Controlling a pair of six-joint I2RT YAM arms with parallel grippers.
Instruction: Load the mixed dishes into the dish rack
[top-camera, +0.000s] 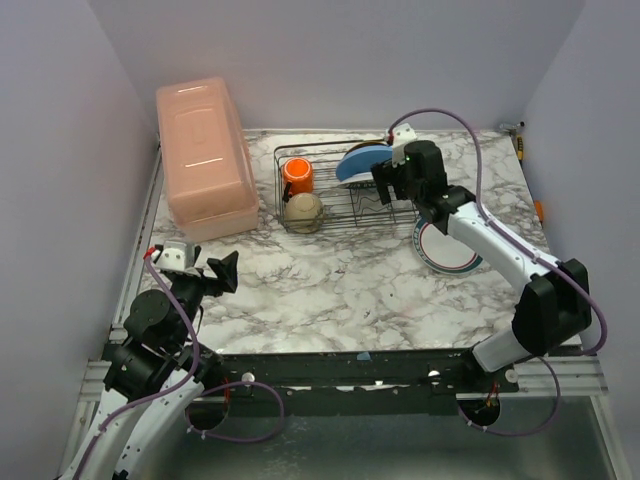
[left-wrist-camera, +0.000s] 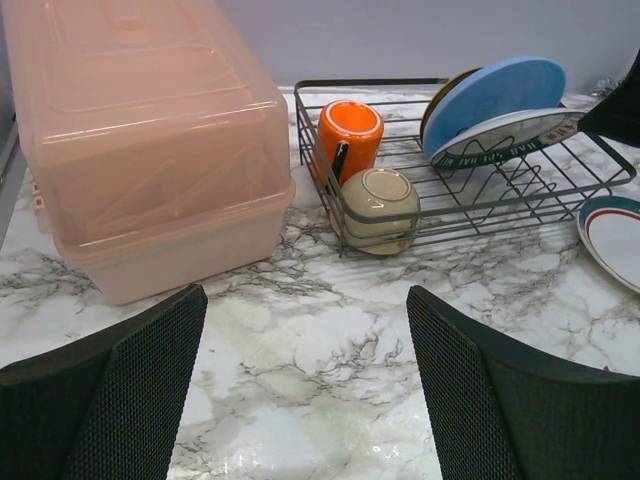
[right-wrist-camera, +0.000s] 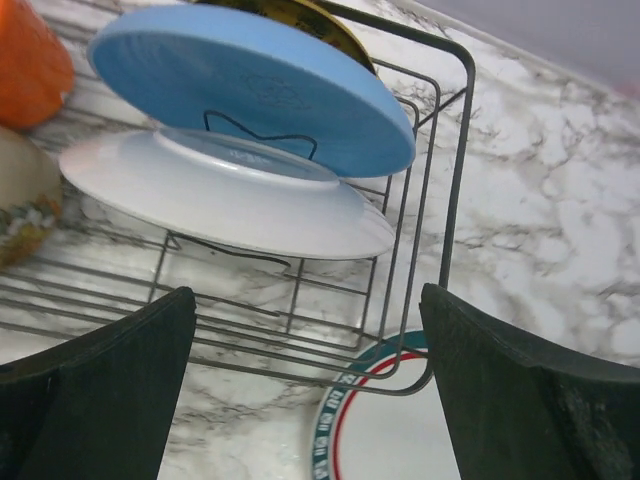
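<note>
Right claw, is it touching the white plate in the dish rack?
Apart. The right wrist view shows the right claw open, both fingers below the white plate, with dish rack wires and marble table visible between them and its rim.

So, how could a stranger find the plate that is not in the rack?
Look at the black wire dish rack at the back of the marble table. By its right end, one plate lies flat on the marble. It alone is outside the rack: white, with a teal rim and a thin red ring.
</note>
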